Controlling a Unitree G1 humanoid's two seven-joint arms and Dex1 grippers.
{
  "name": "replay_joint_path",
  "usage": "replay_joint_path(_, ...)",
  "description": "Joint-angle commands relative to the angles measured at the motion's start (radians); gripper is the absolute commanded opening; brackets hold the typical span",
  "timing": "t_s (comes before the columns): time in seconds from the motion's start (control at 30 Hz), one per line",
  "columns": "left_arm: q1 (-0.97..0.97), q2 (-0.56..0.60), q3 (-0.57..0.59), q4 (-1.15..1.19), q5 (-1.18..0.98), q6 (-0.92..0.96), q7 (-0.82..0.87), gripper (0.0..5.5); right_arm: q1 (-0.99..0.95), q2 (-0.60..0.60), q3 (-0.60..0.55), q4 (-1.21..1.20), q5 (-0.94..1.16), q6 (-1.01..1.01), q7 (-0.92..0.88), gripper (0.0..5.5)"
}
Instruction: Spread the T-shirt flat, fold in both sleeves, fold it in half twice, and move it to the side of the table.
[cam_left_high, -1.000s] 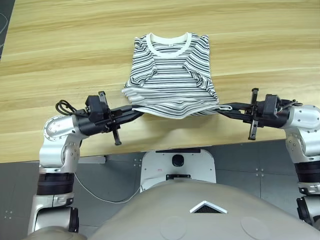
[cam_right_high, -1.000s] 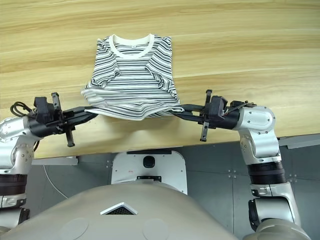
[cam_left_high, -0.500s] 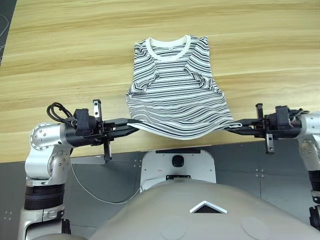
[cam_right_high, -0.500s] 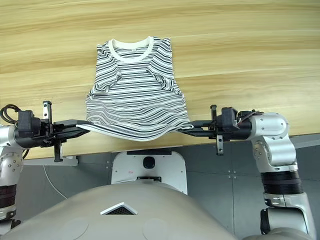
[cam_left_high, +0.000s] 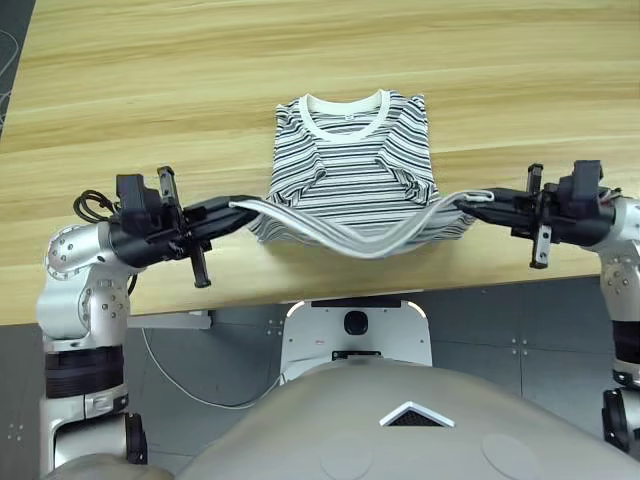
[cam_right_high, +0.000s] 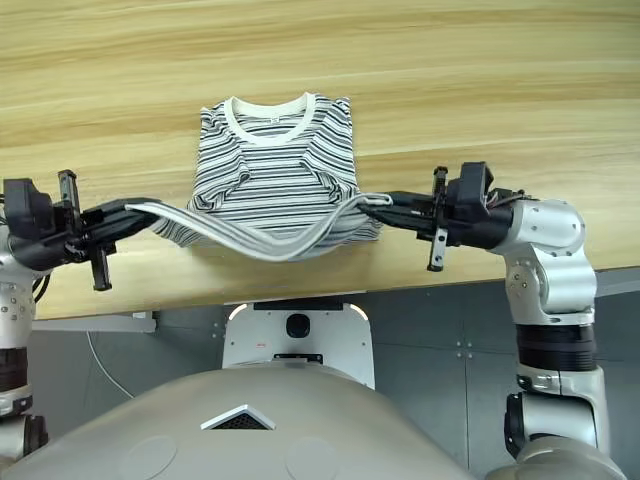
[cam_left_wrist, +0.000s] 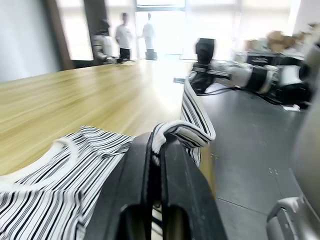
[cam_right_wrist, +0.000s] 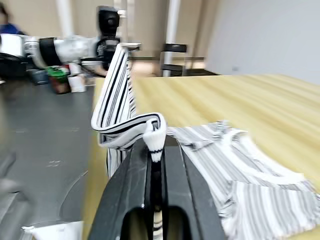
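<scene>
A black-and-white striped T-shirt (cam_left_high: 352, 160) with a white collar lies on the wooden table (cam_left_high: 150, 90), sleeves folded in, collar at the far side. Its near hem (cam_left_high: 350, 240) is lifted off the table and sags between my two grippers. My left gripper (cam_left_high: 238, 204) is shut on the hem's left corner; the pinched striped cloth (cam_left_wrist: 172, 131) shows between its fingers (cam_left_wrist: 140, 170). My right gripper (cam_left_high: 478, 198) is shut on the right corner (cam_right_wrist: 154, 131). Both grippers hover above the table's near edge, on either side of the shirt.
The table's near edge (cam_left_high: 300, 295) runs just below the shirt. Bare wood extends to the left, right and far side of the shirt. Beyond the edge lies grey floor (cam_left_high: 500, 340).
Both grippers have risen and moved forward over the table with the hem, which was stretched out just short of the near edge half a second ago. The hem now hangs slack above the shirt's lower part.
</scene>
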Motion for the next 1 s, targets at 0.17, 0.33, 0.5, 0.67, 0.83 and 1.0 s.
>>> replay_joint_path(0.17,-0.248,-0.086,-0.073,0.432,0.219,-0.05,0.087,0.1,-0.188,0.131,0.053,0.371,-0.258,-0.116,-0.222,0.1)
replay_joint_path(0.33,-0.347,-0.131,-0.078,0.533,0.276,-0.072,0.126,0.1,-0.264,0.169,0.033,0.53,-0.311,-0.162,-0.307,0.1)
replay_joint_path(0.5,-0.461,-0.153,-0.085,0.62,0.328,-0.091,0.163,0.1,-0.345,0.191,0.041,0.662,-0.359,-0.197,-0.357,0.1)
replay_joint_path(0.67,-0.573,-0.163,-0.095,0.725,0.388,-0.112,0.196,0.1,-0.414,0.225,0.053,0.739,-0.395,-0.219,-0.379,0.1)
replay_joint_path(0.83,-0.679,-0.165,-0.09,0.846,0.438,-0.151,0.216,0.1,-0.484,0.245,0.046,0.783,-0.411,-0.234,-0.388,0.1)
replay_joint_path(1.0,-0.771,-0.175,-0.106,0.988,0.508,-0.203,0.258,0.1,-0.591,0.255,0.043,0.868,-0.443,-0.247,-0.433,0.1)
